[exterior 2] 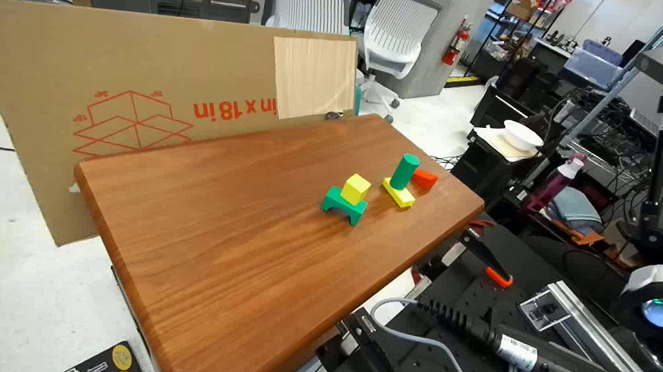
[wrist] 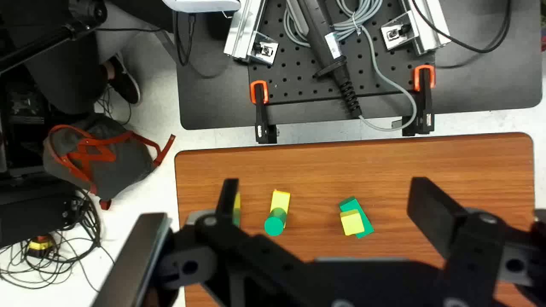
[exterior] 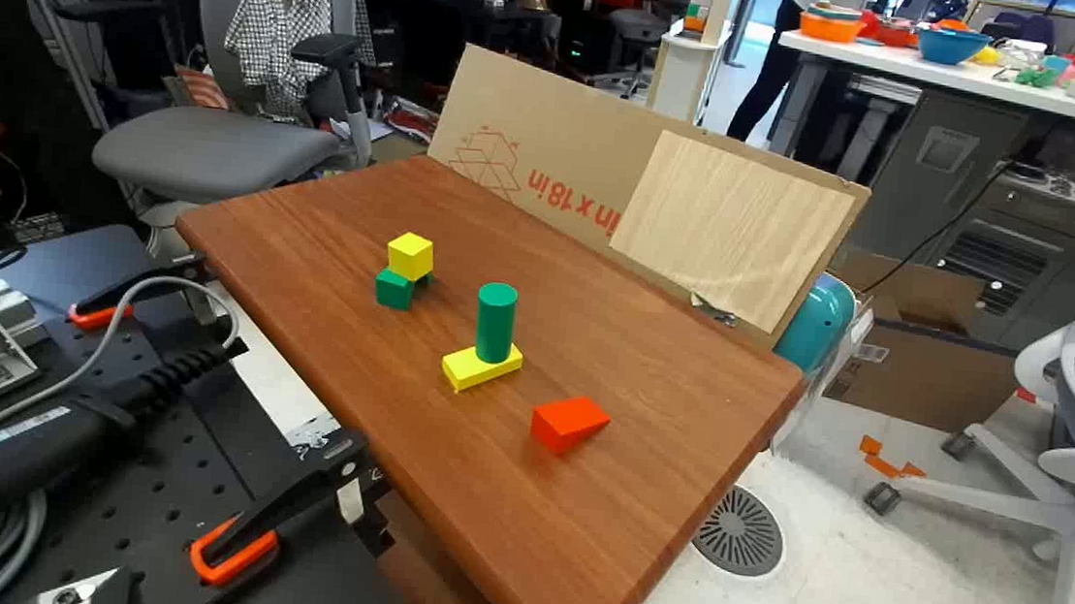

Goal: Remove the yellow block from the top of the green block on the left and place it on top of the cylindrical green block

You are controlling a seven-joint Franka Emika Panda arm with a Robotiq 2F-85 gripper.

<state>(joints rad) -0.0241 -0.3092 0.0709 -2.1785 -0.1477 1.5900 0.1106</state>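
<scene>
The yellow block rests on the low green block on the wooden table. Both also show in an exterior view, the yellow block tilted on the arched green block. The cylindrical green block stands upright on a flat yellow slab; the cylinder shows in both exterior views. In the wrist view my gripper is open and empty, high above the table. The yellow block, green block and cylinder appear between its fingers. The gripper is outside both exterior views.
An orange-red wedge lies beyond the slab; it shows only in the exterior views. A cardboard sheet stands along one table edge. A black bench with clamps and a cable borders the opposite edge.
</scene>
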